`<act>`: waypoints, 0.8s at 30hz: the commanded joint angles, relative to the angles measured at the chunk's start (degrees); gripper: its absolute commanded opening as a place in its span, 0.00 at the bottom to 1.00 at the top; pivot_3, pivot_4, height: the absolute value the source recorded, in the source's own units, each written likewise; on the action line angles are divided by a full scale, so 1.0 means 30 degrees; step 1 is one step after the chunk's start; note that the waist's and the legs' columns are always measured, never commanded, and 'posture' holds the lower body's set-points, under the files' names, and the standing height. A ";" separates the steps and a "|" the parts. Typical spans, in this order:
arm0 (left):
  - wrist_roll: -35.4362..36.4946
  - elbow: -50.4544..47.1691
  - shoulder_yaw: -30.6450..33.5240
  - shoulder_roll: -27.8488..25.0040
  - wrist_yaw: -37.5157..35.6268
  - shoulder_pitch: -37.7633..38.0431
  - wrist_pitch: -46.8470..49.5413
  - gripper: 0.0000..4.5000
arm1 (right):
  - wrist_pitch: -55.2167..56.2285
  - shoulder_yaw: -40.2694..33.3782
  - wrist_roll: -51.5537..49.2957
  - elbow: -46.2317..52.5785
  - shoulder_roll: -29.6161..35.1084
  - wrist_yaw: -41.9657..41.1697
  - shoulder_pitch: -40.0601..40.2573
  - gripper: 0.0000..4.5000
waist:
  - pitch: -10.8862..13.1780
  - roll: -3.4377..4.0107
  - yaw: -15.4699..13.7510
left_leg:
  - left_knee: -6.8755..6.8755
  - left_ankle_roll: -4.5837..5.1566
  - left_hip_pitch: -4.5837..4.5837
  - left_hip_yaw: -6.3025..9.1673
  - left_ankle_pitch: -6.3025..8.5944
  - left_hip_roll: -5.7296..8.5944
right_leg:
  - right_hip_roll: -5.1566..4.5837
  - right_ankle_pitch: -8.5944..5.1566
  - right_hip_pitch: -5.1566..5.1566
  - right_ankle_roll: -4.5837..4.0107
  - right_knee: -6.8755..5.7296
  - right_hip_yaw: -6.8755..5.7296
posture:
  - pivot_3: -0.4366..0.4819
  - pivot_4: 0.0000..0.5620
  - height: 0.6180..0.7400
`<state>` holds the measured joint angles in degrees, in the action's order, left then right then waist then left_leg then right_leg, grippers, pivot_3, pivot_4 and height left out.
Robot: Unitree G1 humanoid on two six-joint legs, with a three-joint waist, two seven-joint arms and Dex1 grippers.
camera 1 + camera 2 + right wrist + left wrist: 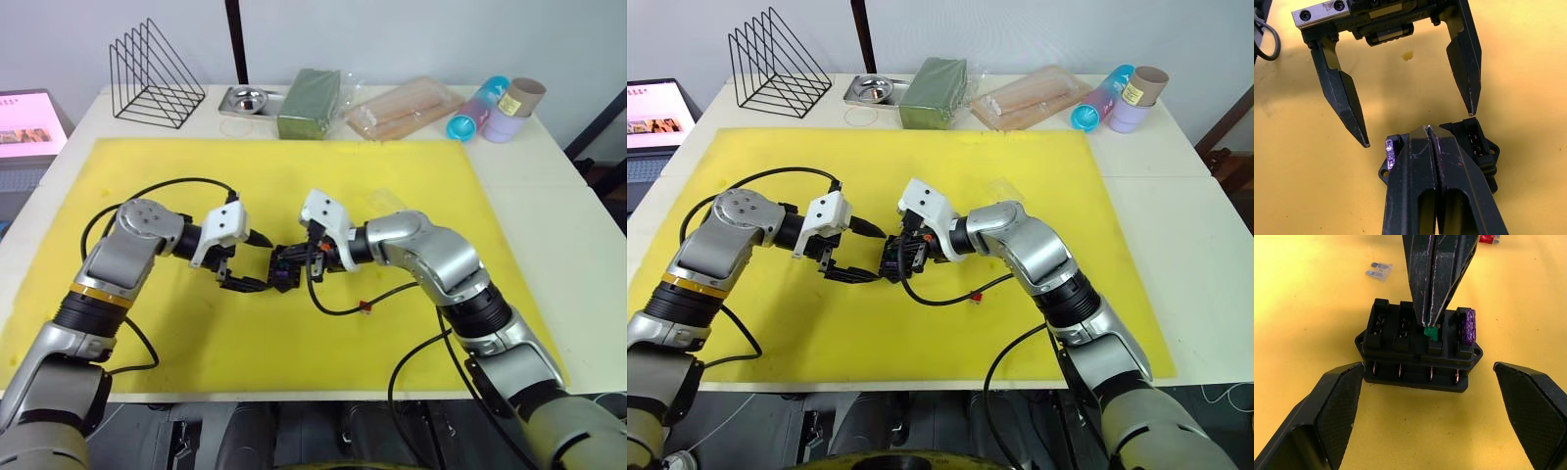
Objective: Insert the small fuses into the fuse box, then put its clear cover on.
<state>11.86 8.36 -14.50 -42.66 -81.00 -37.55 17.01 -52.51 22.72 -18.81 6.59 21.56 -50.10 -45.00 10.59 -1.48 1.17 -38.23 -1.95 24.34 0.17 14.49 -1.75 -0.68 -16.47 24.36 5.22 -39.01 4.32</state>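
The black fuse box (1415, 362) rests on the yellow mat (196, 333) near its middle. My right gripper (1429, 128) is shut on the green fuse (1431, 333), holding it at the box's third slot from above. A purple fuse (1468, 327) stands in the end slot beside it. My left gripper (250, 262) is open, one finger on each side of the box and neither touching it. A pale clear fuse (1380, 271) lies flat on the mat beyond the box. The red fuse (973, 298) lies near my right arm's cable. The clear cover (1004, 188) sits on the mat behind my right arm.
Along the table's back edge stand a black wire rack (155, 73), a metal tray (250, 101), a large green block (309, 102), a clear bag of sticks (404, 108) and lying cups (480, 110). A laptop (27, 125) sits at the far left. Black cables loop over the mat.
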 commanded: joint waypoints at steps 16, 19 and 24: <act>0.0093 -0.0376 0.0414 0.0050 0.0129 -0.0305 -0.0087 1.00 | -0.0051 0.0221 0.0071 0.0756 0.0347 -0.0118 0.0518 0.00 | 0.0000 0.0000 -0.0002 | 0.0000 0.0000 0.0000 0.0001 0.0000 0.0000 | 0.0000 0.0000 0.0000 0.0000 0.0000 0.0001 | 0.48 0.27 1.00; 0.0114 -0.0418 0.0429 0.0038 0.0145 -0.0270 -0.0062 1.00 | 0.0108 0.0299 0.0183 0.0654 0.0363 -0.0105 0.0586 0.00 | 0.0000 0.0000 -0.0002 | -0.0001 0.0000 0.0000 0.0001 0.0000 0.0000 | 0.0000 0.0000 0.0000 0.0000 0.0000 0.0000 | 0.48 0.27 1.00; 0.0111 -0.0428 0.0431 0.0032 0.0169 -0.0266 -0.0057 1.00 | 0.0441 0.0480 0.0454 0.0397 0.0433 -0.0079 0.0721 0.00 | 0.0000 0.0000 0.0000 | -0.0001 0.0000 0.0000 0.0001 0.0000 0.0000 | 0.0001 0.0000 0.0000 0.0000 -0.0001 -0.0001 | 0.48 0.27 1.00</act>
<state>11.86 8.36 -14.50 -42.48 -80.79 -37.55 17.01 -51.38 23.33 -18.28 8.19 22.15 -50.45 -43.56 10.59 -1.48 1.17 -38.23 -1.95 24.34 0.16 14.49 -1.75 -0.68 -16.47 24.36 5.22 -39.02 4.32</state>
